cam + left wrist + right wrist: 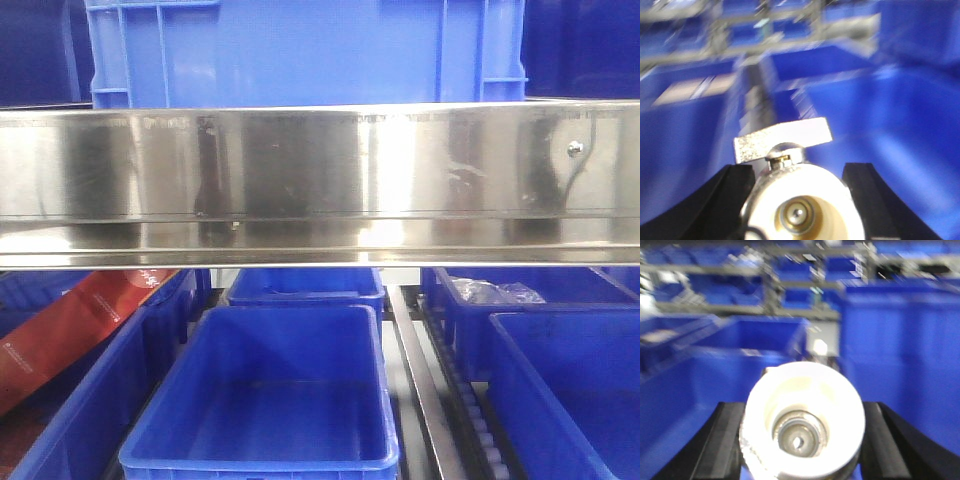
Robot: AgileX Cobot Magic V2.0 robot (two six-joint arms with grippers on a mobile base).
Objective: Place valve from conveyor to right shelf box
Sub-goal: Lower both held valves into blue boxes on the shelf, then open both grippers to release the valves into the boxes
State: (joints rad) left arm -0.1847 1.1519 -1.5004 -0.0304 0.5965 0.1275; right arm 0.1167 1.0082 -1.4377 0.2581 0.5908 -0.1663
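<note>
In the left wrist view a valve [800, 205] with a white round end and a flat silver handle [785, 137] sits between the black fingers [732, 200] of my left gripper [799, 170], which is shut on it. It hangs above blurred blue boxes. The right wrist view shows another valve [802, 415], white end toward the camera, clamped between the black fingers [722, 440] of my right gripper [801, 410]. A blue box [740, 365] lies below and ahead of it. The conveyor is out of view. Neither gripper shows in the front view.
A shiny steel shelf beam [320, 180] crosses the front view, with a blue crate [300, 50] on top. Below it stand open blue boxes at centre [270, 400] and right [575, 380], a roller rail [430, 390] between them. A red package [70, 330] lies at left.
</note>
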